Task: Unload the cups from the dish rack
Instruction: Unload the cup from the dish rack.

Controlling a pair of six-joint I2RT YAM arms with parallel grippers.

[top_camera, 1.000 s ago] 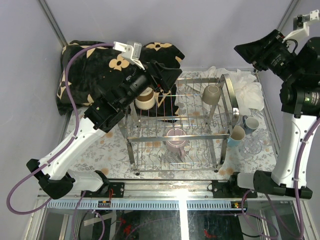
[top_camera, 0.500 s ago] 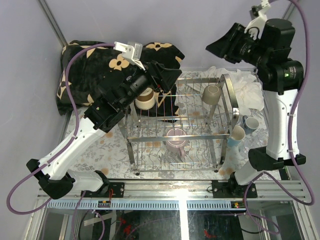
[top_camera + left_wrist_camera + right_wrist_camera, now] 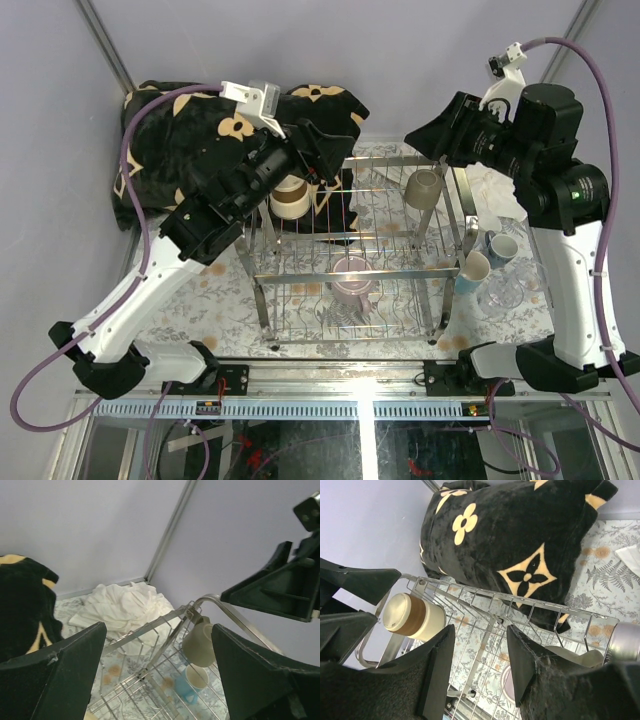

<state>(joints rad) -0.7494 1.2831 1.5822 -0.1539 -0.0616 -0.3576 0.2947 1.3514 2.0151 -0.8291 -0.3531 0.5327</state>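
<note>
Left pincer (image 3: pixel 338 165) hangs wide open with nothing between its fingers, up over the far-left corner of the dish rack (image 3: pixel 290 277). A cream cup with a brown band (image 3: pixel 290 200) lies on the upper tier just under it, on its near side. Right pincer (image 3: pixel 428 140) is spread open and empty too, and it faces the left one across the far end of the rack. Right below it a beige cup (image 3: pixel 424 187) sits mouth-down on the tines. From its wrist cam the banded cup shows off past the left finger. Well toward the near side of both pincers, a pink-mauve mug (image 3: pixel 351 277) sits in the lower tier. Down to the right pincer's near right, off the rack on the floral table (image 3: pixel 225 285), stand a blue mug (image 3: pixel 500 245), a light blue cup (image 3: pixel 472 270) and a clear glass (image 3: pixel 500 295). Behind the left pincer there's a black pillow (image 3: pixel 180 140), and a white cloth (image 3: pixel 495 175) lies bunched up by the right one.
</note>
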